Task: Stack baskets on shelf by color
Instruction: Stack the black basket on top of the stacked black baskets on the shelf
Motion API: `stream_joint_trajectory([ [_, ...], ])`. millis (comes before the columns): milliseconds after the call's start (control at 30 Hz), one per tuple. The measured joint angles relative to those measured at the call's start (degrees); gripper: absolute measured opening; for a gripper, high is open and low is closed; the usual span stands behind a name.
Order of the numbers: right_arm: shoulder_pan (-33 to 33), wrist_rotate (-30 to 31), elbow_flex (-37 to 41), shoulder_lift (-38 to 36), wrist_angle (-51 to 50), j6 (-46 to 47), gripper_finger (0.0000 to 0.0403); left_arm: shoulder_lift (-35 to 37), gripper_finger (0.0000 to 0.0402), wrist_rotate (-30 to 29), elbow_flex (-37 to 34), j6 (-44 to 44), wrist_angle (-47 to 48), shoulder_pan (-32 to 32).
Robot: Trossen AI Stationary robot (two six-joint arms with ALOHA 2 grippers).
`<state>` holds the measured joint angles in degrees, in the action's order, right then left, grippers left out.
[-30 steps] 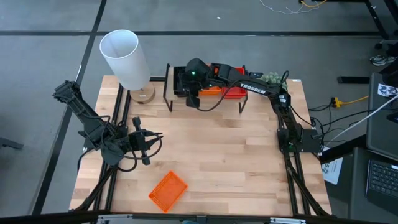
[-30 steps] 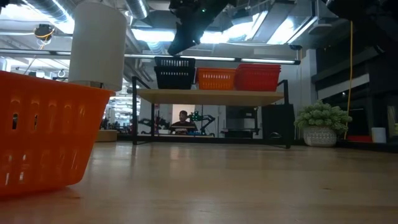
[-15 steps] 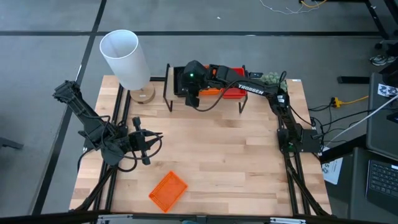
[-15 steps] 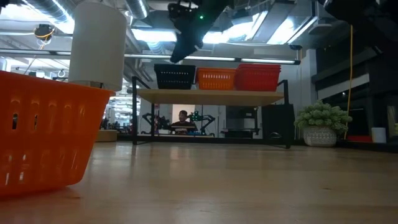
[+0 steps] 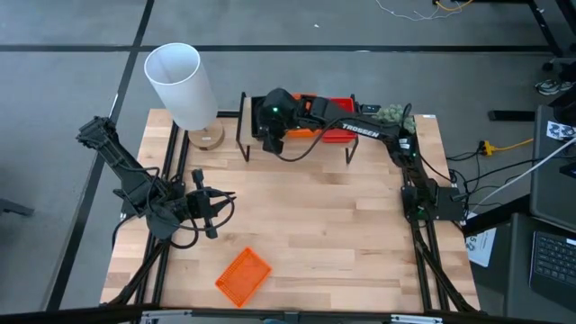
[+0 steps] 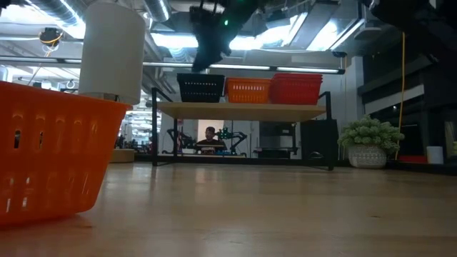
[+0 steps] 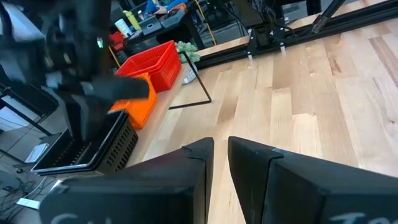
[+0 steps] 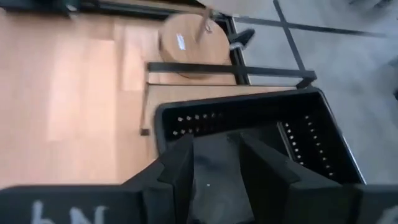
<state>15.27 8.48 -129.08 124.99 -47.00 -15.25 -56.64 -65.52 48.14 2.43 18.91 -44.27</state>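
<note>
The shelf (image 6: 243, 109) stands at the far edge of the pale plank tabletop (image 5: 315, 225), and everything is best placed from it. On its top sit three piles in a row: black baskets (image 6: 200, 88) at the left end, orange baskets (image 6: 248, 90) in the middle, red baskets (image 6: 294, 88) at the right. The right gripper (image 8: 214, 155) hangs just above the black pile, fingers spread, holding nothing. Well in front of the shelf, near the table's front edge, one loose orange basket (image 5: 243, 275) lies on the bare wood. The left gripper (image 5: 225, 200) waits between, left of centre, fingers nearly together and empty. A white tube on a wooden disc (image 5: 183, 85) stands beside the shelf's left end; a small potted plant (image 6: 369, 141) sits to the right. Beyond the shelf's legs, the workshop shows bright ceiling lights and a person (image 6: 209, 137) far off.
</note>
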Motion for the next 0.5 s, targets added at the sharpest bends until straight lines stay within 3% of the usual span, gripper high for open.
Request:
stream_joint_trajectory([
  [300,0.07,2.00,0.09,3.18,3.60,-0.62,0.0126,0.00,0.0041,0.01,0.00,0.03,-0.02,0.00],
  [500,0.04,-1.39,0.07,3.36,7.76,-1.33,0.0126,0.00,0.0041,0.00,0.00,0.01,0.00,0.00],
])
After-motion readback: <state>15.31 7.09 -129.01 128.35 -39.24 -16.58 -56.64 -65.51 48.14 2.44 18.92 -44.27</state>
